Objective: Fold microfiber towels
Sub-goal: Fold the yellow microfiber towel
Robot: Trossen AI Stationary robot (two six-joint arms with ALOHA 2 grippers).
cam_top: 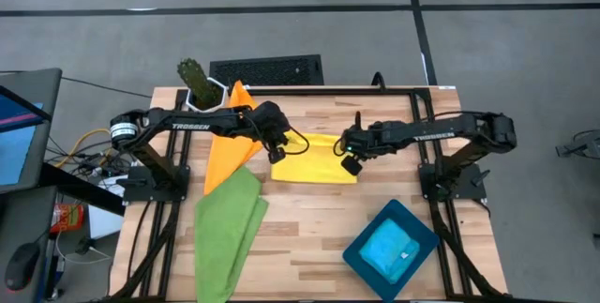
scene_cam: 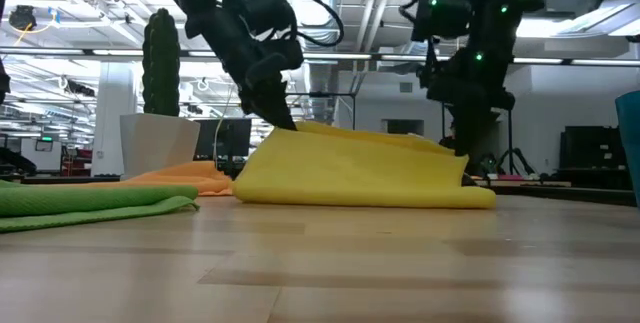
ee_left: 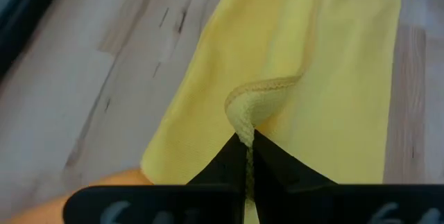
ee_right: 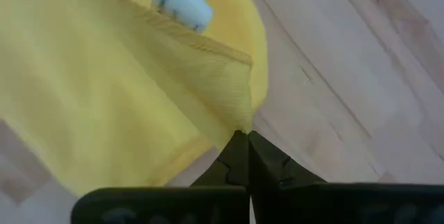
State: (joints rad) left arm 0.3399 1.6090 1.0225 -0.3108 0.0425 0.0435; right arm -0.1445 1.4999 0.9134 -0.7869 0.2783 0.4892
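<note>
Both grippers pinching yellow towel corners.

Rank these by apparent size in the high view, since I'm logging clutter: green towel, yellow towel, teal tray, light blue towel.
1. green towel
2-3. yellow towel and teal tray: look alike, unranked
4. light blue towel, lying inside the tray
</note>
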